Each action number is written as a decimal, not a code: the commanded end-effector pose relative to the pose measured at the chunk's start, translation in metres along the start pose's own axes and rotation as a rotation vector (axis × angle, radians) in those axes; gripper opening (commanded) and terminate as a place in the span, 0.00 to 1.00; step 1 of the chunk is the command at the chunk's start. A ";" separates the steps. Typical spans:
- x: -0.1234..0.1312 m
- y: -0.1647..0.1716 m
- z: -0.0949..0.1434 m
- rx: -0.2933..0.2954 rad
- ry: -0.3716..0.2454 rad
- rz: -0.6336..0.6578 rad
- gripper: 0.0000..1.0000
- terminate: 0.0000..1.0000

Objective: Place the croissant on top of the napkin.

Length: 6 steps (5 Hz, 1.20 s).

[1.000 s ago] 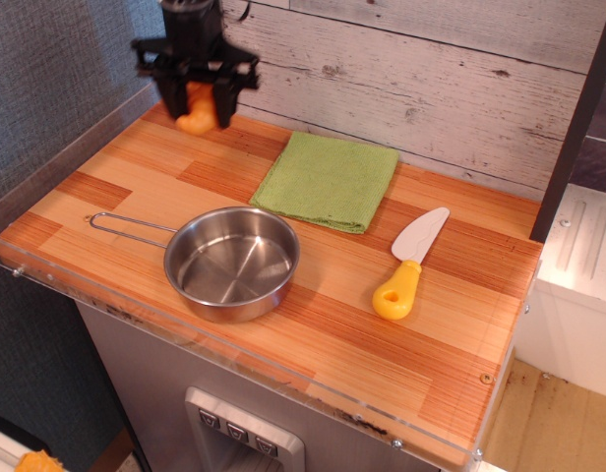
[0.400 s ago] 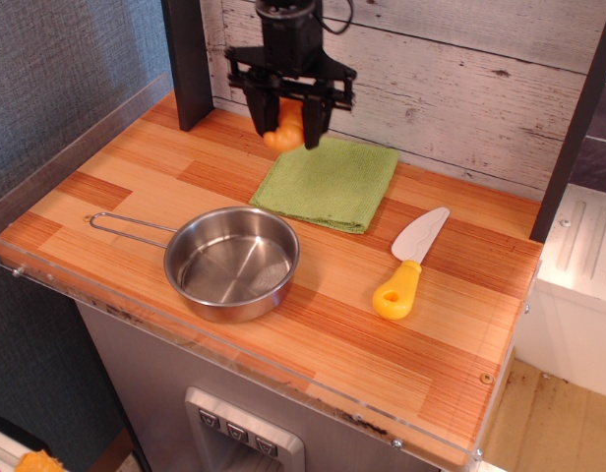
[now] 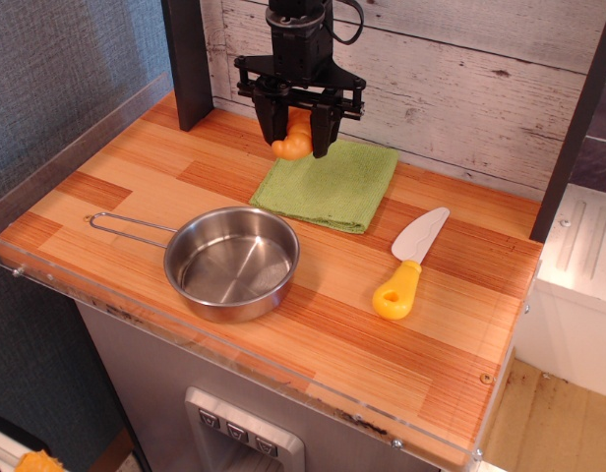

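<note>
The gripper point(image 3: 300, 136) is pinching the croissant point(image 3: 294, 144) between its black fingers, hanging above the napkin's point(image 3: 331, 183) back left corner; the napkin is lying flat beside the steel pan point(image 3: 231, 262).

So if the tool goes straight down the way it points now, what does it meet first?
Most likely the napkin. The tool points down, holding the croissant over the cloth's back left corner. Depth is unclear from this one view, so it could land near the edge, partly on the wooden counter.
</note>
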State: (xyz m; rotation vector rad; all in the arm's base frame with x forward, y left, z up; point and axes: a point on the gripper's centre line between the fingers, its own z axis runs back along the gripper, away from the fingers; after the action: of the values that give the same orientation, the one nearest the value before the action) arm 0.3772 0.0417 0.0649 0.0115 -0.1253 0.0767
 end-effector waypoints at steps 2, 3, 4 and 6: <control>0.002 0.006 0.027 -0.008 -0.065 -0.015 1.00 0.00; -0.002 0.009 0.031 -0.013 -0.067 -0.004 1.00 0.00; -0.009 0.020 0.033 -0.031 -0.026 -0.001 1.00 0.00; -0.009 0.020 0.033 -0.031 -0.026 -0.001 1.00 0.00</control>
State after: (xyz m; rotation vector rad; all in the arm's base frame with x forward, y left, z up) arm 0.3617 0.0559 0.0697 -0.0287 -0.0800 0.0768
